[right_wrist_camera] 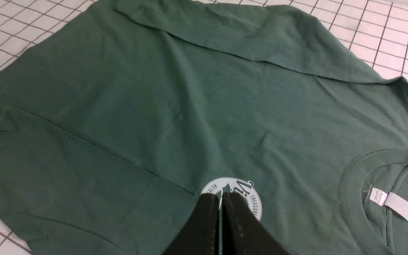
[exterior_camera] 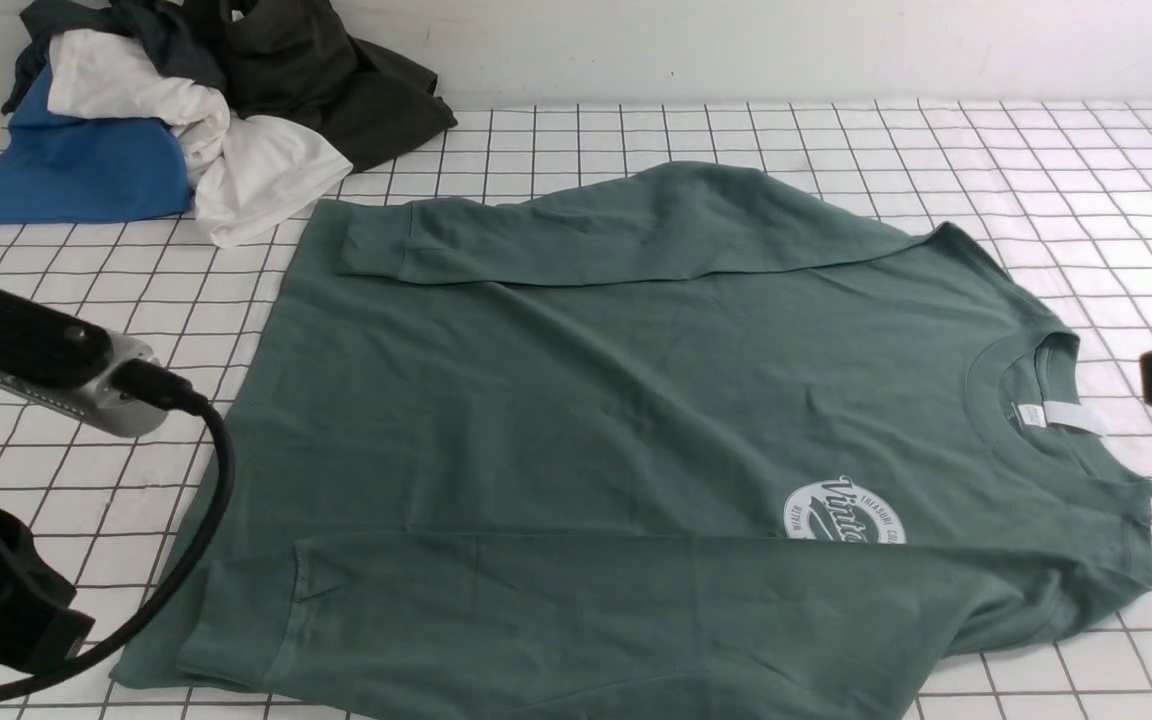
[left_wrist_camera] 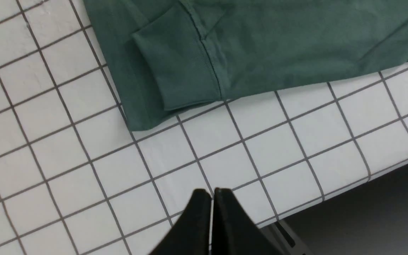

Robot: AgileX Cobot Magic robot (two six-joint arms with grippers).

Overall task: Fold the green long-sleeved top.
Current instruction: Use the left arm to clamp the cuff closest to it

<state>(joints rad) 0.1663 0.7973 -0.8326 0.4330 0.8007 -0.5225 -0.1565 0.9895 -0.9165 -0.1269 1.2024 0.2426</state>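
Note:
The green long-sleeved top [exterior_camera: 616, 400] lies flat on the gridded table, neck toward the right, hem toward the left. Both sleeves are folded across the body: the far sleeve [exterior_camera: 576, 235] and the near sleeve [exterior_camera: 586, 610]. The white round logo [exterior_camera: 841, 515] sits half under the near sleeve. My left gripper [left_wrist_camera: 213, 193] is shut and empty, hovering over bare table near the cuff [left_wrist_camera: 179, 71] at the hem corner. High up, to the right of the logo [right_wrist_camera: 241, 194], my right gripper [right_wrist_camera: 221, 196] is shut with nothing in it. Parts of both grippers show in the front view.
A pile of other clothes [exterior_camera: 186, 100], blue, white and dark, sits at the back left corner. The table's near edge [left_wrist_camera: 349, 184] runs close to my left gripper. A white wall bounds the table at the back.

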